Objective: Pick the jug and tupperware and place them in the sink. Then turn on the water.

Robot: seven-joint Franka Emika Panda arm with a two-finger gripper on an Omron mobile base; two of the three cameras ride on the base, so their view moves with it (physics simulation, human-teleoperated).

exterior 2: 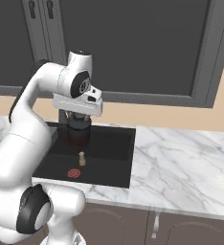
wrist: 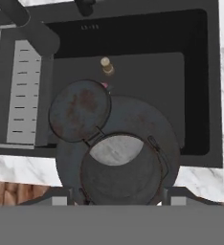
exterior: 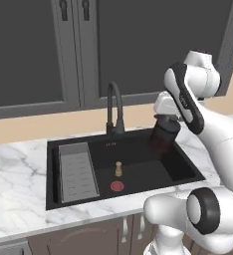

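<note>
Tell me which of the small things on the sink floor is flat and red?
The red round disc, lying flat near the sink's front wall. The brass-coloured peg behind it stands upright.

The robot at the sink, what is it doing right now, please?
The gripper holds the dark jug from above, over the right end of the black sink. The jug hangs above the basin, not yet set down. A brass peg and a red disc sit on the sink floor. No water runs from the faucet.
</note>
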